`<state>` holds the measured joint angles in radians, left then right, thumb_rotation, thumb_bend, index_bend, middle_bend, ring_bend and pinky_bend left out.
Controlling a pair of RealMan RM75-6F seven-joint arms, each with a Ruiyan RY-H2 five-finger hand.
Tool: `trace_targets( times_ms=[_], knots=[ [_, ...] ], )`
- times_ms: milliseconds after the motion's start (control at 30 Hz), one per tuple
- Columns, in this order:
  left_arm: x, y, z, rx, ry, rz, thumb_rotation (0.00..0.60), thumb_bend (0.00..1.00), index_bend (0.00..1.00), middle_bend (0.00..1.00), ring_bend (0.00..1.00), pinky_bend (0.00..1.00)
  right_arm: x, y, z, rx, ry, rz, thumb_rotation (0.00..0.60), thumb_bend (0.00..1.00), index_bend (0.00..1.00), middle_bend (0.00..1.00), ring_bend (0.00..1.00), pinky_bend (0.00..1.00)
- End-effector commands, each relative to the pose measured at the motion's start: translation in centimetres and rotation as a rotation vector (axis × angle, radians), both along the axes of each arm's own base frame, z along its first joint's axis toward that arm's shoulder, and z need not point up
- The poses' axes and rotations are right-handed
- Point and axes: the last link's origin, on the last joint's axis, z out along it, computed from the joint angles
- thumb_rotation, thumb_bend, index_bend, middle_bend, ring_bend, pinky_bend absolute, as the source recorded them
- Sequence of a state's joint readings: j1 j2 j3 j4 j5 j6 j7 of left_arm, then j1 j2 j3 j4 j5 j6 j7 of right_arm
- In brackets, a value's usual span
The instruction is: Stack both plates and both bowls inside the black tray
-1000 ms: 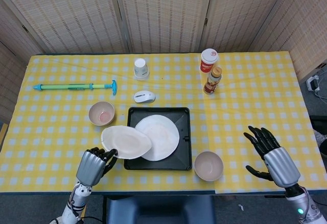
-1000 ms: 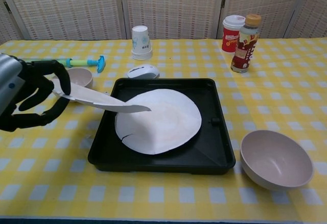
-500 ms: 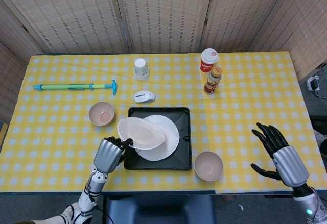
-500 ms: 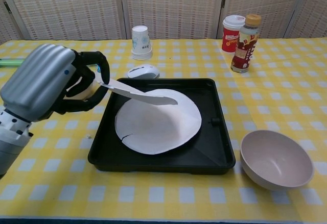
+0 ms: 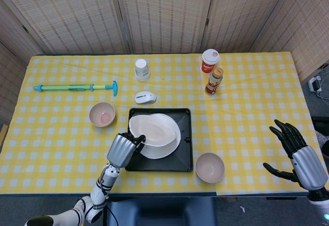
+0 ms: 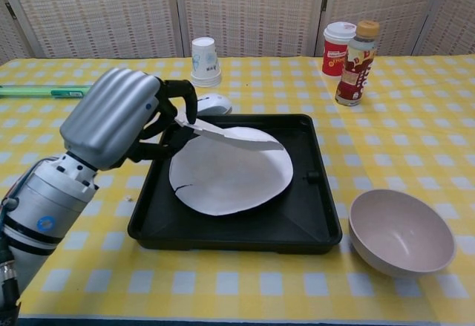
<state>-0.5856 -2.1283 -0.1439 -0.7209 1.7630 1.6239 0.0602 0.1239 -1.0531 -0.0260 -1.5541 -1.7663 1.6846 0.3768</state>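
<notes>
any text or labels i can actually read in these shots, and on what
None can be read as words.
White paper cup: faint bluish print, too small to read.
Red cup: white markings on red, blurred.
Bottle: red and yellow label with lettering, too blurred to read.
Left hand's forearm: round blue mark, no legible text.
Green pump, mouse, plates, bowls, black tray: no text visible.

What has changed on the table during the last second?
The left hand, holding the second plate by its rim, carried it rightward from beside the black tray to above the first plate. The right hand drew back. Both bowls stayed put.
</notes>
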Motion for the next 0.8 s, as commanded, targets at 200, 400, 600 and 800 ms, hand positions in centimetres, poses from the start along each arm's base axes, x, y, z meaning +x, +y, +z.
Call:
trace_targets(
  times_ms=[200, 400, 600, 800],
  knots=[
    [0.4, 0.8, -1.0, -0.003, -0.004, 0.017, 0.6, 0.61, 0.64, 1.0, 0.97, 1.0, -0.2, -0.1, 0.2, -0.005, 0.001, -0.014, 0.6, 0.22, 0.0, 0.0, 0.0, 0.05],
    [0.1, 0.2, -1.3, -0.062, -0.034, -0.008, 0.6, 0.61, 0.65, 1.0, 0.97, 1.0, -0.3, -0.4, 0.3, -0.005, -0.002, -0.02, 0.6, 0.22, 0.0, 0.0, 0.0, 0.05],
    [-1.2, -1.0, -1.7, -0.162, -0.048, 0.051, 0.6, 0.58, 0.53, 1.0, 0.98, 1.0, -0.2, -0.1, 0.2, -0.006, 0.015, -0.006, 0.6, 0.22, 0.0, 0.0, 0.0, 0.05],
    [-1.8, -1.8, -0.9, -0.18, -0.006, 0.068, 0.6, 0.45, 0.38, 1.0, 0.98, 1.0, 0.0, 0.5, 0.6, 0.035, -0.021, 0.021, 0.6, 0.22, 0.0, 0.0, 0.0, 0.05]
  ],
)
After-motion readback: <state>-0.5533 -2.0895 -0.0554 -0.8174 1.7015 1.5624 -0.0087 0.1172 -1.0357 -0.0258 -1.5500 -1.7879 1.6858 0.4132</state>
